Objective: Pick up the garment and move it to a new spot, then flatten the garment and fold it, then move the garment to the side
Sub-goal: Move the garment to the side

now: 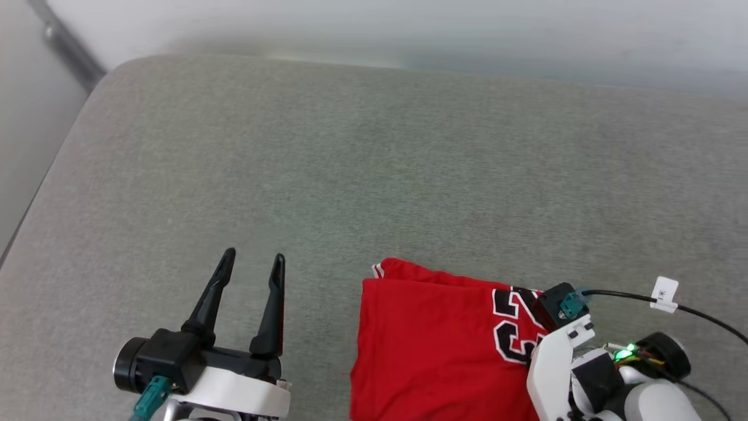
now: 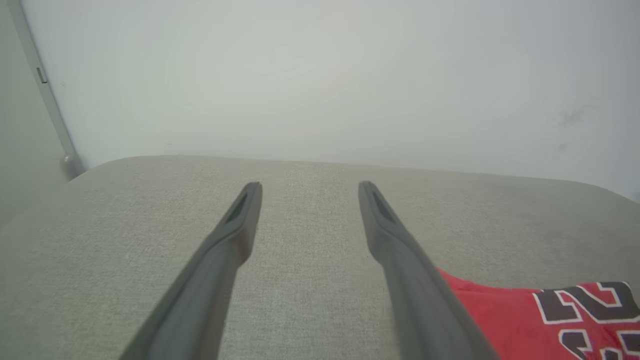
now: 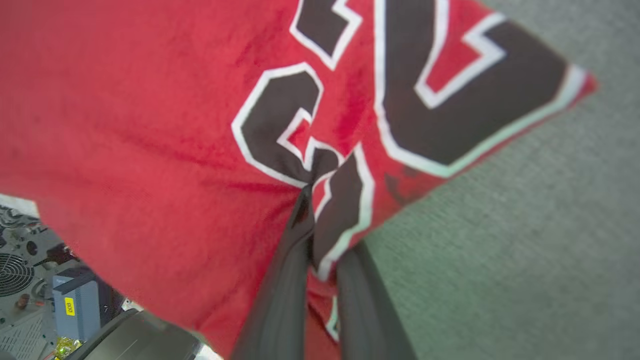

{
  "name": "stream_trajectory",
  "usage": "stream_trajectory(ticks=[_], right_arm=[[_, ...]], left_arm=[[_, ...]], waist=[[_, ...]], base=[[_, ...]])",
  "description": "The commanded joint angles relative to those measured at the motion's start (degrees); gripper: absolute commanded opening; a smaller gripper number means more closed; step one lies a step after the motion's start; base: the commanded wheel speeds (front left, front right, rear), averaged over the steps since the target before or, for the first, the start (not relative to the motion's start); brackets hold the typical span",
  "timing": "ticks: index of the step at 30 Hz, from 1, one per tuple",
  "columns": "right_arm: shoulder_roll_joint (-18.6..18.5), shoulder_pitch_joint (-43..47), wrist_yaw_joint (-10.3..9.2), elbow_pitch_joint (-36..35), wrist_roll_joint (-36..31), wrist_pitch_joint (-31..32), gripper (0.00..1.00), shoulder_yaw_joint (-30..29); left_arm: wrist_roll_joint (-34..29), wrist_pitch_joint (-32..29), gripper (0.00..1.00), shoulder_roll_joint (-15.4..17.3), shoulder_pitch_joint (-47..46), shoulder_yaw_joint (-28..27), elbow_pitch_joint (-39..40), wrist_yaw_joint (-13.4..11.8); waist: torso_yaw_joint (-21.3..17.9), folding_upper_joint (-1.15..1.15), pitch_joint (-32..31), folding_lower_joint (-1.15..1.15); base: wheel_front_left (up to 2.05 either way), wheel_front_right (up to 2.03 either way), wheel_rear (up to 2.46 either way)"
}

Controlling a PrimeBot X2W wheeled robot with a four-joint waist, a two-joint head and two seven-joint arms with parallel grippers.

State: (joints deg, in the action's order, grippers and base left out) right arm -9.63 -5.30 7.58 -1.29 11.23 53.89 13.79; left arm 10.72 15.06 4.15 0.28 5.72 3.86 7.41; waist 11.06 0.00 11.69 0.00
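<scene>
- Red jersey fabric is clamped between the fingers of the right gripper [image 3: 320,225]; in the right wrist view the jaws stand nearly together, with the cloth puckered into creases at the pinch.
- The pinch sits on the black, white-edged number print, just inside the right-hand edge of the garment [image 1: 432,339].
- The garment lies as a compact, roughly rectangular stack with a striped trim edge showing at its far left corner. Judged from this shape, folding is done and the move to the side is the step in hand.
- The garment rests on the grey fabric-covered worktop [image 1: 350,146]. Its near portion appears to reach or overhang the near edge, since floor clutter shows past the cloth in the right wrist view.
- The left gripper [image 1: 254,255] is released, jaws spread wide, to the left of the garment and clear of it, so it gives no support.
- A black cable with a white tag [image 1: 666,295] runs just beyond the right edge of the garment.
- Fault risks from this state:
  - The number of layers in the pinch cannot be told. If only the top layer is held, a lift would peel the stack open.
  - A single-point hold on one edge lets the free left side trail, so dragging across the textured worktop would skew or undo the fold.
  - Pulling toward the near edge could let the overhanging part slide off.
  - The cable could snag the cloth during a move to the right.
</scene>
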Motion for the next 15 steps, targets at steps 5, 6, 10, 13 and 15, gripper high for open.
stream_trajectory(ticks=[5,6,10,13,15], right_arm=[[-9.7,-4.8,-0.13,-2.5,-2.8,-1.2,0.0,5.4],[-11.9,-5.7,-0.13,-3.2,-3.4,-1.4,0.0,6.0],[-20.3,-9.6,-0.12,-5.6,-4.2,-1.3,0.0,8.9],[-27.6,-11.8,-0.12,-6.3,-4.6,-1.2,0.0,10.5],[-32.4,-13.3,-0.12,-6.4,-4.3,-1.9,0.0,11.6]], left_arm=[[-0.8,0.1,1.0,-0.2,0.0,0.8,0.6,0.1],[-0.9,0.1,1.0,-0.2,-0.3,1.4,0.7,0.1],[-1.5,0.1,1.0,0.1,-1.4,2.4,1.5,0.1],[-1.7,0.1,1.0,0.1,-3.4,4.3,1.9,0.1],[-2.1,0.1,1.0,0.4,-5.0,5.3,2.3,0.1]], waist=[[-6.4,0.0,-1.7,0.0],[-7.5,0.0,-1.6,0.0],[-12.6,0.0,-0.3,0.0],[-15.8,0.0,1.3,0.0],[-17.6,0.0,2.7,0.0]], base=[[0.0,0.0,0.0],[0.0,0.0,0.0],[0.0,0.0,0.0],[0.0,0.0,0.0],[0.0,0.0,0.0]])
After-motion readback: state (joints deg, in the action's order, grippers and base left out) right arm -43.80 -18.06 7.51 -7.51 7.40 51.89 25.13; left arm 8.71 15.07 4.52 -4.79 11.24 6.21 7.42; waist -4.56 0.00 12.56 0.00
